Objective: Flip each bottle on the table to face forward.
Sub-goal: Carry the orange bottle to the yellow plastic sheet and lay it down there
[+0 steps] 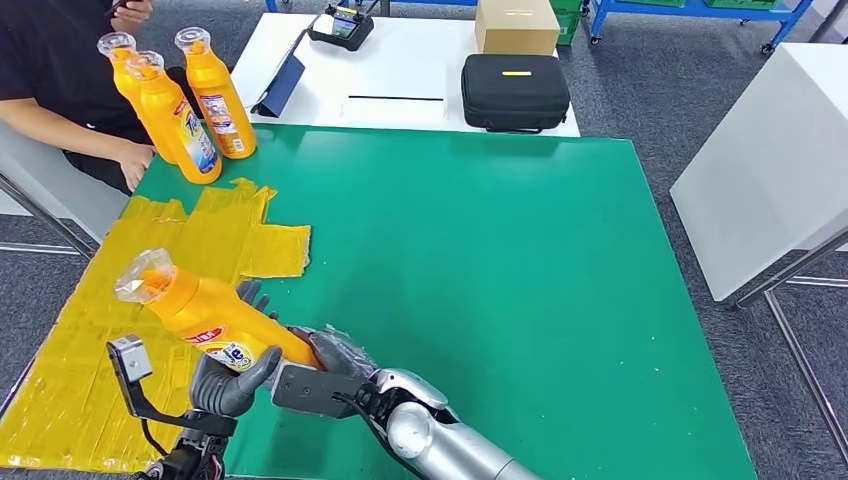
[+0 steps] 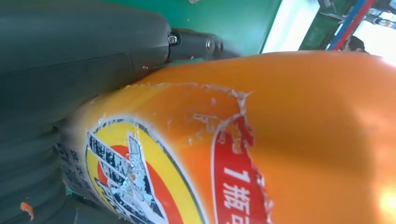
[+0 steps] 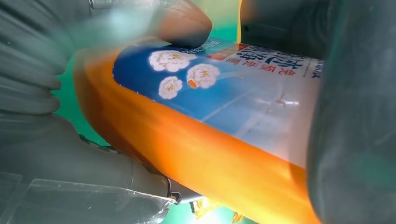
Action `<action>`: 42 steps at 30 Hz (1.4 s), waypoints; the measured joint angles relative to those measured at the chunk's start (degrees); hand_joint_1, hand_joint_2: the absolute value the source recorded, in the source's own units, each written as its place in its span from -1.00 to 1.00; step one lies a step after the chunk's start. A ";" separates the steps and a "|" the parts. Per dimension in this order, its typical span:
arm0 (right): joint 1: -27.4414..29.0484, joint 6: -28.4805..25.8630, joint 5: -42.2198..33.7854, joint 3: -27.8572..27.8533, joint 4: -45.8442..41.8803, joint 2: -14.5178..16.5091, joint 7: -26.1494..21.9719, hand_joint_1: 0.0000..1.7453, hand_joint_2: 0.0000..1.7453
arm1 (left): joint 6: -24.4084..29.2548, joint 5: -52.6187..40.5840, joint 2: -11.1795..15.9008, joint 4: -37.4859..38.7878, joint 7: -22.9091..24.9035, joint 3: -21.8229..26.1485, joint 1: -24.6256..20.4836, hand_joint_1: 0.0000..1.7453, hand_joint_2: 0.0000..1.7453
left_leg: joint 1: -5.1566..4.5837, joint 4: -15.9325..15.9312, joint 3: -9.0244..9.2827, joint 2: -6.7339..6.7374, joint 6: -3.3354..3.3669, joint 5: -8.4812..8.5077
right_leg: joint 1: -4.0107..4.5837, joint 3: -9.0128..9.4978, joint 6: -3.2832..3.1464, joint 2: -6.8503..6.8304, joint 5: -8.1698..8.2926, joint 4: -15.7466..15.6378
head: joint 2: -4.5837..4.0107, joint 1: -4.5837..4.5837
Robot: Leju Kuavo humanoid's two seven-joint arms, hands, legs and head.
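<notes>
An orange detergent bottle (image 1: 200, 308) with a clear cap (image 1: 143, 273) is tilted, cap toward the left, above the near-left part of the green table (image 1: 500, 300). Both hands hold its lower body: my left hand (image 1: 232, 383) grips it from the near side, my right hand (image 1: 335, 352) wraps its base from the right. In the left wrist view the bottle (image 2: 303, 130) shows a torn red and yellow label beside my left hand (image 2: 70, 60). The right wrist view shows the bottle's (image 3: 196, 154) blue flowered label (image 3: 243, 88), with my right hand (image 3: 42, 116) around it.
Three more orange bottles (image 1: 215, 95) stand upright at the table's far-left corner. A person (image 1: 60, 70) sits beside them, one hand (image 1: 130, 160) at the table edge. Yellow sheeting (image 1: 150, 260) covers the left side. A black case (image 1: 515, 90) and cardboard box (image 1: 515, 25) lie on the white table behind.
</notes>
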 joint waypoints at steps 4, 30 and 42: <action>-0.49 -0.29 -0.03 0.58 0.77 0.37 0.87 1.00 1.00 | 0.33 -0.01 -0.04 0.00 0.07 0.51 0.14 1.00 1.00 | 0.00 0.00 -0.03 0.00 0.00 0.00 | 0.00 -0.04 0.00 0.01 0.00 0.00 | 0.00 0.00; 3.41 -0.48 -5.15 -3.32 -3.47 -3.60 1.67 -1.00 0.00 | 10.54 -12.90 -3.23 -2.97 -3.49 3.03 -1.28 1.00 1.00 | -0.05 0.01 -0.07 -0.12 0.00 0.00 | -0.05 0.06 0.01 -0.06 0.01 0.00 | 0.00 0.02; 9.59 -0.90 -8.06 -12.12 -14.59 -8.45 3.34 -1.00 -1.00 | 24.43 -31.36 -4.33 -8.08 -6.22 7.02 0.61 1.00 1.00 | -0.04 0.01 -0.09 -0.13 0.01 0.00 | -0.05 0.06 0.02 -0.07 0.01 0.00 | 0.00 0.01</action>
